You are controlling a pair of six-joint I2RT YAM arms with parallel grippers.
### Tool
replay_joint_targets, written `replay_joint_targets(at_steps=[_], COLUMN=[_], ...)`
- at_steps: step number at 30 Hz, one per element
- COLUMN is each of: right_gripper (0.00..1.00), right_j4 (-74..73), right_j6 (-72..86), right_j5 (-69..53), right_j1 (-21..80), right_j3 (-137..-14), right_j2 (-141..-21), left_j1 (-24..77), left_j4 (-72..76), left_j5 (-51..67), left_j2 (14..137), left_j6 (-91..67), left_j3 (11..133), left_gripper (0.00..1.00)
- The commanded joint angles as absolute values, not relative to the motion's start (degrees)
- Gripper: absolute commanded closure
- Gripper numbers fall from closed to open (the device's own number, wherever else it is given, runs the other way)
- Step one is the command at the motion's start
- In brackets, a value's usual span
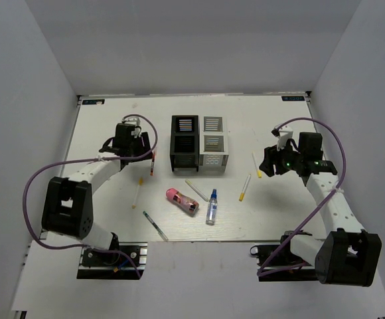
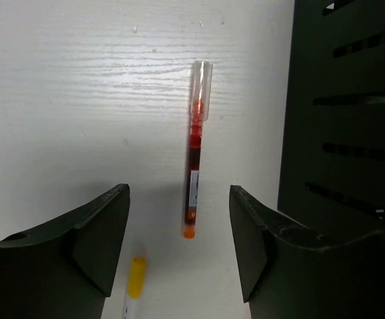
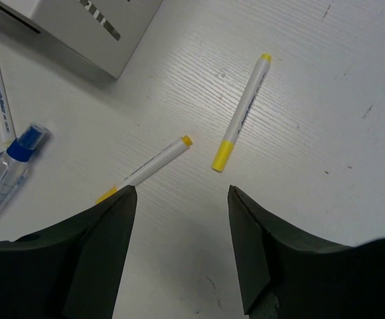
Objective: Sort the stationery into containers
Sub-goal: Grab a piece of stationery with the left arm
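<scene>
A red pen (image 1: 152, 163) lies left of the containers, two black cups (image 1: 184, 143) and two silver-white cups (image 1: 214, 143). My left gripper (image 1: 144, 157) hovers open over it. In the left wrist view the red pen (image 2: 195, 153) has its orange end between the open fingers of the gripper (image 2: 179, 232), with a black cup (image 2: 345, 113) to the right. My right gripper (image 1: 270, 165) is open and empty above two yellow-tipped white pens (image 3: 241, 113) (image 3: 151, 163). A pink cylinder (image 1: 182, 201), a blue-capped bottle (image 1: 212, 207) and a dark green pen (image 1: 155, 226) lie at the front.
Another yellow-tipped white pen (image 1: 137, 193) lies below the red pen, its tip by my left finger (image 2: 135, 279). One more white pen (image 1: 196, 191) lies between the cylinder and the bottle. Grey walls enclose the table on three sides.
</scene>
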State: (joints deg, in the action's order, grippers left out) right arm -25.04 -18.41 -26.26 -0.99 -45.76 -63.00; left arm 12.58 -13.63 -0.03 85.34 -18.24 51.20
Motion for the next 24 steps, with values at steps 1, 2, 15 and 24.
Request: replay_joint_targets(at_steps=[1, 2, 15, 24], right_gripper=[0.36, 0.36, 0.36, 0.36], right_j4=[-25.0, -25.2, -24.8, -24.6], right_j6=[-18.1, -18.1, -17.2, -16.9], right_j5=[-25.4, -25.2, -24.4, -24.3], right_j1=[-0.9, -0.9, -1.0, -1.0], right_j3=[-47.5, -47.9, -46.8, -46.8], right_j2=[-64.2, -64.4, -65.1, -64.5], left_j1=[13.4, 13.4, 17.5, 19.9], left_j4=[-8.0, -8.5, -12.4, -19.4], left_j5=[2.4, 2.4, -6.1, -15.3], left_j2=[88.7, 91.5, 102.2, 103.4], left_j6=[-15.8, -15.8, -16.3, -19.1], left_j3=[51.8, 53.2, 59.6, 60.1], left_gripper=[0.29, 0.29, 0.38, 0.49])
